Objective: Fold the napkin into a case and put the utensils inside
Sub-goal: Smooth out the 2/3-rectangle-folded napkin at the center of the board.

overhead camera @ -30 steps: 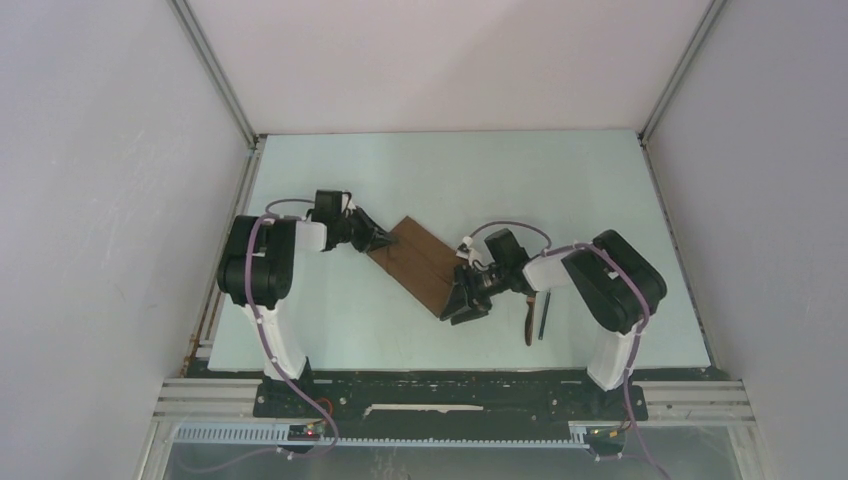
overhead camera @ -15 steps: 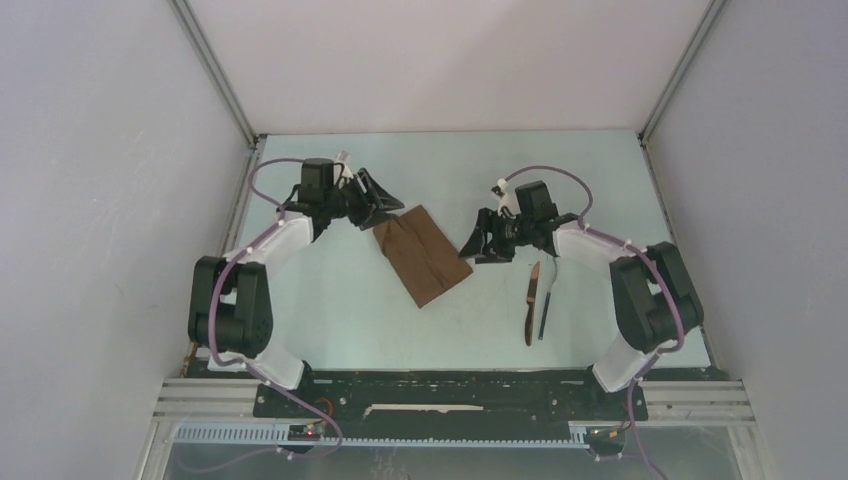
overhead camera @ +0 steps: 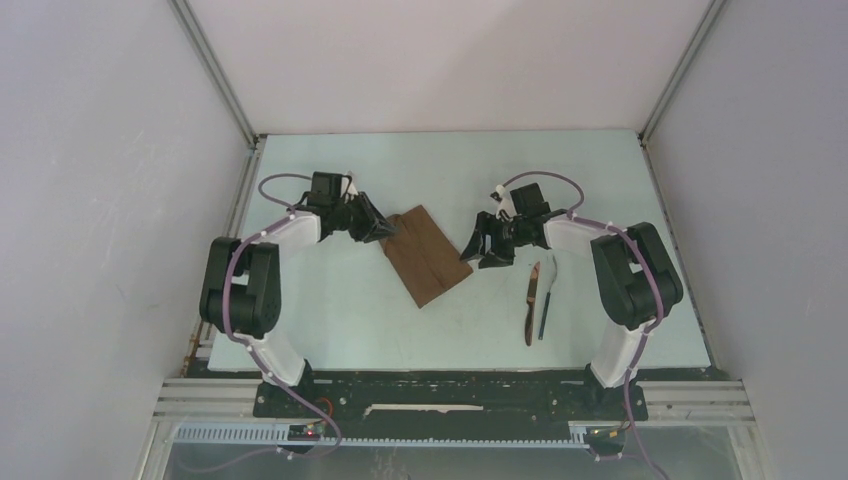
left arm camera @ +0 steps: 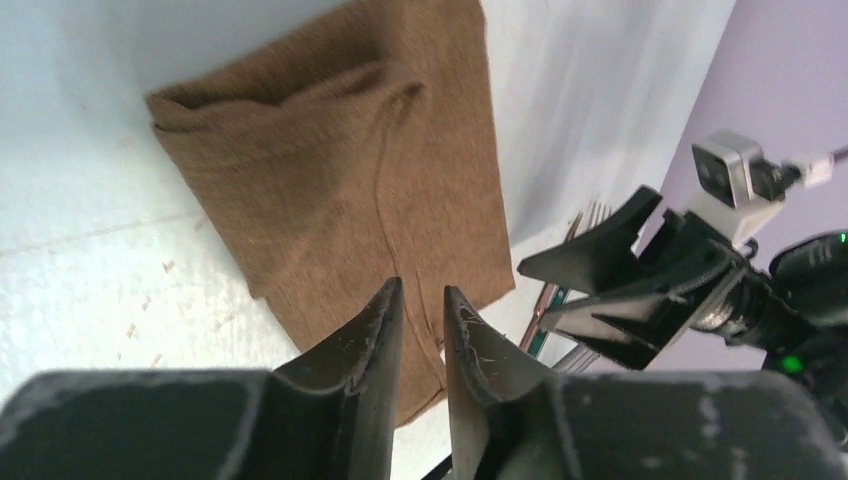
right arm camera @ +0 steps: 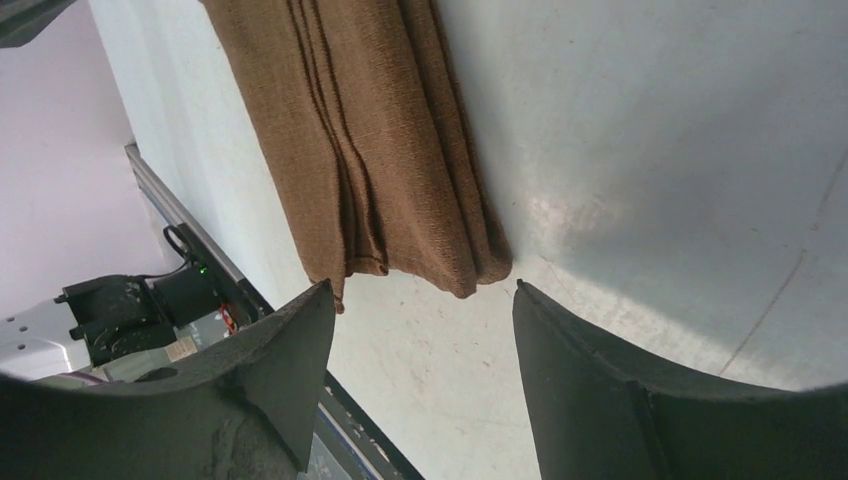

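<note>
1. Brown wooden-handled knife (overhead camera: 530, 305): lies flat on the pale bench (overhead camera: 450, 170), lengthwise near to far, to the right of the cloth and clear of it. Nothing grips it.
2. Thin dark-handled utensil (overhead camera: 545, 305): lies just beside the knife on its right, almost parallel. The two do not touch. It too lies outside the cloth.
3. Folded brown fabric napkin (overhead camera: 425, 258): a broad layered rectangle lying flat near the middle of the bench, set on a slant. The right wrist view shows lengthwise pleats and stacked edges at one end (right arm camera: 370, 150). The left wrist view shows an overlapping flap and a seam-like fold line (left arm camera: 350, 180).
4. Right gripper (overhead camera: 477, 252): just beside the napkin's right edge, between the cloth and the two utensils. Its jaws are spread wide and empty (right arm camera: 420, 295), and the napkin's end lies beyond them, not between them.
5. Left gripper (overhead camera: 385, 228): at the napkin's far left corner. Its jaws are parted by only a narrow slit (left arm camera: 422, 290), with nothing caught in it. The tips do not touch the cloth.
6. Pale walls: enclose the bench on the left, right and far sides.
</note>
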Controlling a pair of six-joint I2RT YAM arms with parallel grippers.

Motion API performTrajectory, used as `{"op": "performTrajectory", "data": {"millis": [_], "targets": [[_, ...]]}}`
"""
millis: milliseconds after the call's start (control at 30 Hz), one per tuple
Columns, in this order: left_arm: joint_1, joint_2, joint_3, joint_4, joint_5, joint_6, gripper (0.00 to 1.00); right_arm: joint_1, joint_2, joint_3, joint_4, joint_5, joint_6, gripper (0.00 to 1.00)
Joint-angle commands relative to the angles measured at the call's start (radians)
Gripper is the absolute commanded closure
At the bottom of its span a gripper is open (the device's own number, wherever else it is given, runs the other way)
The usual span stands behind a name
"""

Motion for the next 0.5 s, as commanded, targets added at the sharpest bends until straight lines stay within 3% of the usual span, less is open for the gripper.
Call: {"op": "performTrajectory", "data": {"millis": [0, 200, 467], "targets": [[0.030, 0.066, 0.051, 0.089, -0.012, -0.022, 0.77, 0.018, -0.070, 0.032, 0.018, 0.065, -0.018, 0.26], [0.044, 0.179, 0.109, 0.133, -0.010, -0.054, 0.90, 0.102, -0.076, 0.135, 0.025, 0.087, 0.001, 0.25], [0.043, 0.315, 0.152, 0.192, 0.031, -0.097, 0.96, 0.267, 0.183, 0.298, 0.268, -0.149, 0.165, 0.27]]}}
